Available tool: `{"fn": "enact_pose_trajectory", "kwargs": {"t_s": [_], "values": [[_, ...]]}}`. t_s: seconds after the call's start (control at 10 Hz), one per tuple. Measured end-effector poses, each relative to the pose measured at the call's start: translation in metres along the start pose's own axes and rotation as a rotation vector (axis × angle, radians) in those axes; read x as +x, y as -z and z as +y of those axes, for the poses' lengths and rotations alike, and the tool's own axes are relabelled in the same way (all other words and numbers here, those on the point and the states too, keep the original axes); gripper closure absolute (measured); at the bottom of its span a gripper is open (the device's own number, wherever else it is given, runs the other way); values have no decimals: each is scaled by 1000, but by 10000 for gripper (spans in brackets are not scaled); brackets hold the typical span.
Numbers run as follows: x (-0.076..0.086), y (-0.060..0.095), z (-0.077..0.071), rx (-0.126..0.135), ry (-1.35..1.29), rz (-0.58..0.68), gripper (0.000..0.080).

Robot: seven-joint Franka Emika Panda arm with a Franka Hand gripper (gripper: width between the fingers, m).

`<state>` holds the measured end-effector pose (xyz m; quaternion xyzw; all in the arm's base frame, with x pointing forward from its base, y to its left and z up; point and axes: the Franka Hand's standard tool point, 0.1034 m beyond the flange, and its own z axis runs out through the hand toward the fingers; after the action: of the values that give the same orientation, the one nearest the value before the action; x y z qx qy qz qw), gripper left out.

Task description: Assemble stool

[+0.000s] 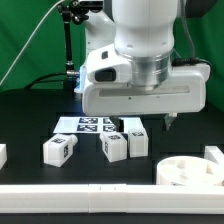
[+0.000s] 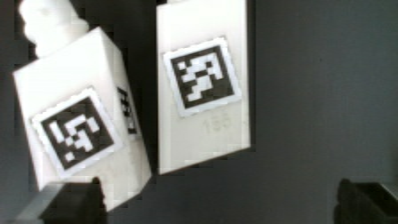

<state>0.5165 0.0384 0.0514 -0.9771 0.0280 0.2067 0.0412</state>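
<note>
The stool's round white seat (image 1: pixel 190 172) lies at the exterior view's lower right. Three short white legs with black-and-white tags (image 1: pixel 60 150) (image 1: pixel 113 147) (image 1: pixel 137 142) lie in a row in front of the marker board (image 1: pixel 86 123). My gripper (image 2: pixel 221 206) hangs over the table behind the right-hand legs, open with nothing between its fingers. Two dark fingers show under the white hand. The wrist view shows two tagged legs (image 2: pixel 80 125) (image 2: pixel 205 90) lying side by side on the black table; one of them reaches up to a fingertip (image 2: pixel 71 203).
A long white bar (image 1: pixel 90 196) edges the table's front. Small white pieces sit at the far left edge (image 1: pixel 3 155) and at the right beside the seat (image 1: pixel 213 153). A black stand (image 1: pixel 68 40) rises behind the arm.
</note>
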Motion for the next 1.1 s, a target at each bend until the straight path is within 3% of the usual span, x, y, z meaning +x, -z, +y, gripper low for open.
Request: {"fn": "enact_pose_trajectory", "kwargs": {"t_s": [0.1, 0.2, 0.4, 0.6, 1.1], "values": [[-6, -2, 0, 2, 0, -112, 151], [-1, -3, -1, 3, 0, -148, 151], [-6, -13, -6, -1, 7, -280, 151], [-7, -11, -10, 1, 16, -430, 151], [4, -14, -14, 1, 26, -432, 151]]}}
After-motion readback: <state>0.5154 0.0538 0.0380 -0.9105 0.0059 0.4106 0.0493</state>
